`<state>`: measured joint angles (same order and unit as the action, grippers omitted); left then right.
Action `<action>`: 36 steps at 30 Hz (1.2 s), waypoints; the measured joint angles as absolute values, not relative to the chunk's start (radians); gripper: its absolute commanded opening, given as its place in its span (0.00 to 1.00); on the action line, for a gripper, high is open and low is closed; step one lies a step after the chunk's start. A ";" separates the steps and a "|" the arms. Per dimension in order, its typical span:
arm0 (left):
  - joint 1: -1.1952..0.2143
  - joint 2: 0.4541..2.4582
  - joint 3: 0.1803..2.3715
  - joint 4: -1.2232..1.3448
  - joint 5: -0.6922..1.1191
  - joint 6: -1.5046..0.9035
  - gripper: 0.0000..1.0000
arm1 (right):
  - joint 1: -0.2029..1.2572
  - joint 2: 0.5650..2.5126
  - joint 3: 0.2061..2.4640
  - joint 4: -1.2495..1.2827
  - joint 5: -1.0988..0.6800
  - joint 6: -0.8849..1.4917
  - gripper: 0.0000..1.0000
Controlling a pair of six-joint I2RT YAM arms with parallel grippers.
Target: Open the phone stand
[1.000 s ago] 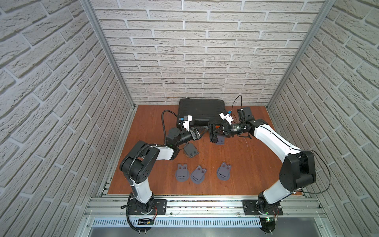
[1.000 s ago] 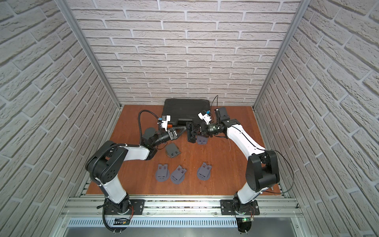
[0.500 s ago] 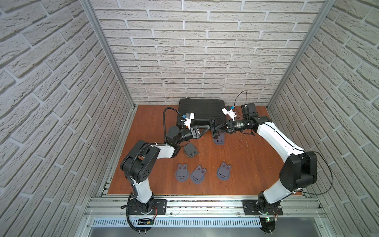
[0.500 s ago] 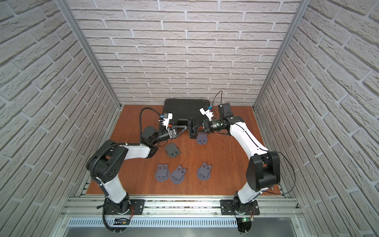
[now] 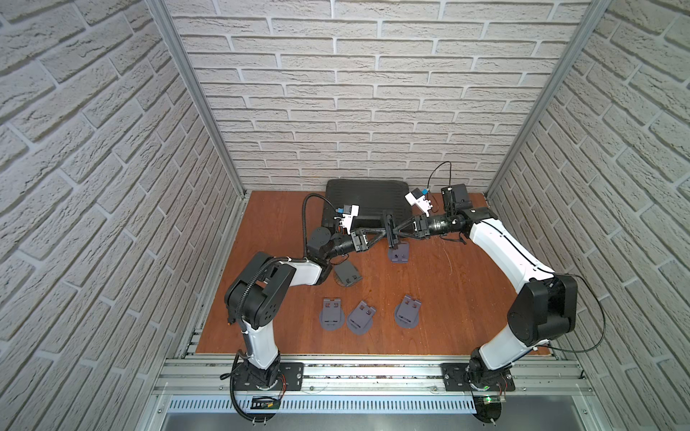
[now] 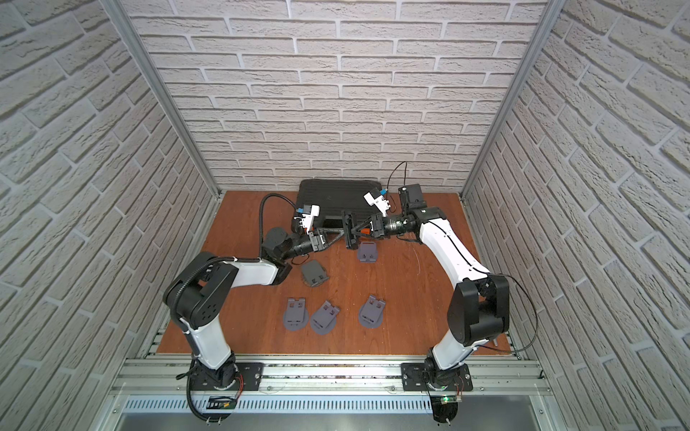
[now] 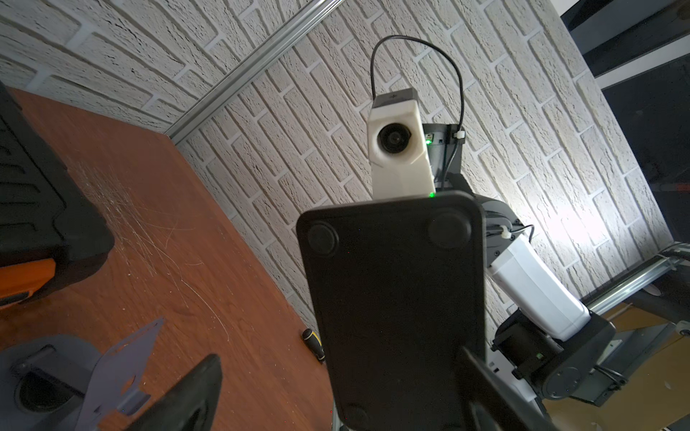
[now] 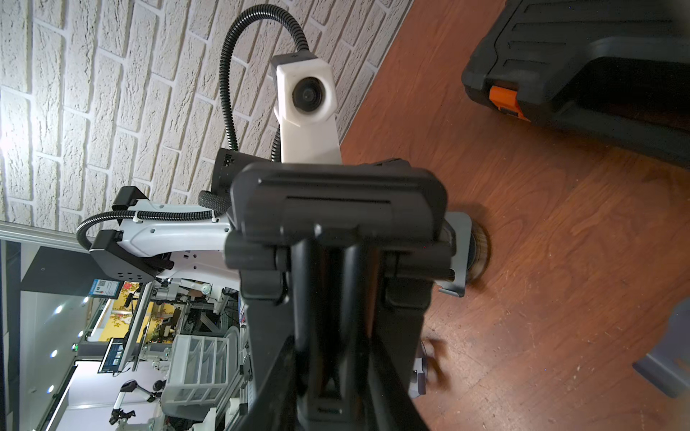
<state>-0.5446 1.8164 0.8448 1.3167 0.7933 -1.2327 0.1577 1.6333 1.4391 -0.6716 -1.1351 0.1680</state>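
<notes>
1. Nearest you, three grey stands (image 5: 360, 316) lie flat on the table (image 5: 448, 298); leave them.
2. Beyond them, held clear above the table, the black phone stand (image 5: 389, 229) hangs between both arms.
3. The right gripper (image 8: 332, 317) is pinched tight on its hinge arm; the left gripper (image 7: 339, 358) straddles the base plate, fingers spread wide, clamping nothing.
4. It looks light, rigid, stiff-hinged: take the plate by its edges.

Reaching inward nose to nose, the left tool (image 5: 382, 230) gapes wide, the right tool (image 5: 395, 232) pinches narrow.
</notes>
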 measured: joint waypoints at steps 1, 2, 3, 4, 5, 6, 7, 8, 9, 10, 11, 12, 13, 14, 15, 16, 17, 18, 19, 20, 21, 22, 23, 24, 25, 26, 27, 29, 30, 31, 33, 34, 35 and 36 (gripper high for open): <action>-0.545 1.816 0.845 1.317 0.794 -1.232 0.96 | 0.157 1.636 1.441 -0.674 -1.135 0.167 0.07; -0.545 1.816 0.844 1.316 0.794 -1.232 0.96 | 0.157 1.639 1.443 -0.675 -1.138 0.165 0.07; -0.545 1.816 0.844 1.316 0.794 -1.231 0.96 | 0.157 1.643 1.444 -0.675 -1.142 0.164 0.07; -0.545 1.816 0.844 1.316 0.794 -1.230 0.96 | 0.156 1.646 1.445 -0.675 -1.146 0.163 0.07; -0.545 1.815 0.842 1.316 0.793 -1.229 0.96 | 0.156 1.648 1.446 -0.677 -1.149 0.160 0.07; -0.545 1.815 0.839 1.316 0.792 -1.228 0.96 | 0.156 1.649 1.446 -0.678 -1.150 0.159 0.07; -0.545 1.813 0.838 1.316 0.792 -1.227 0.96 | 0.156 1.650 1.447 -0.682 -1.150 0.157 0.07; -0.545 1.812 0.836 1.316 0.791 -1.227 0.96 | 0.156 1.651 1.449 -0.686 -1.150 0.155 0.07; -0.545 1.810 0.836 1.316 0.791 -1.227 0.96 | 0.156 1.652 1.452 -0.689 -1.150 0.151 0.07; -0.545 1.808 0.835 1.316 0.791 -1.227 0.96 | 0.156 1.652 1.454 -0.691 -1.150 0.149 0.07; -0.545 1.806 0.834 1.316 0.791 -1.226 0.96 | 0.156 1.653 1.457 -0.693 -1.150 0.147 0.07; -0.545 1.804 0.834 1.316 0.791 -1.226 0.96 | 0.156 1.653 1.458 -0.693 -1.151 0.145 0.07; -0.545 1.802 0.834 1.316 0.791 -1.226 0.96 | 0.156 1.653 1.459 -0.693 -1.151 0.144 0.07; -0.545 1.800 0.834 1.316 0.791 -1.226 0.96 | 0.155 1.653 1.460 -0.693 -1.153 0.142 0.07; -0.545 1.798 0.833 1.316 0.791 -1.226 0.96 | 0.155 1.653 1.460 -0.693 -1.154 0.142 0.06; -0.545 1.795 0.833 1.316 0.791 -1.226 0.96 | 0.154 1.653 1.460 -0.693 -1.155 0.141 0.07; -0.545 1.792 0.833 1.316 0.791 -1.226 0.96 | 0.153 1.653 1.460 -0.693 -1.157 0.141 0.07; -0.545 1.789 0.833 1.316 0.791 -1.226 0.96 | 0.152 1.653 1.460 -0.693 -1.158 0.141 0.07; -0.545 1.786 0.833 1.316 0.791 -1.226 0.96 | 0.150 1.653 1.460 -0.693 -1.158 0.141 0.07; -0.545 1.782 0.833 1.316 0.793 -1.226 0.96 | 0.149 1.653 1.460 -0.693 -1.157 0.141 0.07; -0.545 1.778 0.831 1.317 0.793 -1.226 0.96 | 0.149 1.653 1.460 -0.693 -1.156 0.141 0.07; -0.545 1.773 0.830 1.317 0.793 -1.226 0.96 | 0.148 1.653 1.460 -0.693 -1.156 0.141 0.07; -0.545 1.766 0.829 1.317 0.794 -1.225 0.96 | 0.147 1.653 1.460 -0.693 -1.156 0.141 0.07; -0.545 1.761 0.828 1.317 0.794 -1.225 0.96 | 0.147 1.653 1.460 -0.693 -1.156 0.141 0.07; -0.545 1.758 0.828 1.318 0.794 -1.225 0.96 | 0.147 1.653 1.460 -0.694 -1.156 0.140 0.07; -0.545 1.754 0.828 1.319 0.795 -1.225 0.96 | 0.147 1.653 1.460 -0.694 -1.156 0.140 0.06; -0.545 1.753 0.828 1.320 0.795 -1.225 0.96 | 0.147 1.653 1.460 -0.694 -1.157 0.139 0.07; -0.546 1.752 0.828 1.322 0.796 -1.225 0.96 | 0.147 1.653 1.460 -0.694 -1.157 0.138 0.06; -0.548 1.752 0.828 1.322 0.796 -1.225 0.96 | 0.147 1.654 1.460 -0.694 -1.158 0.138 0.07; -0.550 1.752 0.828 1.322 0.796 -1.225 0.96 | 0.147 1.654 1.460 -0.694 -1.158 0.137 0.07; -0.556 1.752 0.828 1.322 0.800 -1.224 0.96 | 0.147 1.654 1.460 -0.694 -1.163 0.136 0.06; -0.559 1.752 0.829 1.322 0.802 -1.224 0.96 | 0.147 1.655 1.460 -0.694 -1.166 0.135 0.07; -0.563 1.752 0.829 1.322 0.805 -1.224 0.96 | 0.147 1.656 1.460 -0.693 -1.169 0.134 0.07; -0.567 1.753 0.831 1.322 0.809 -1.224 0.96 | 0.147 1.657 1.460 -0.693 -1.172 0.134 0.07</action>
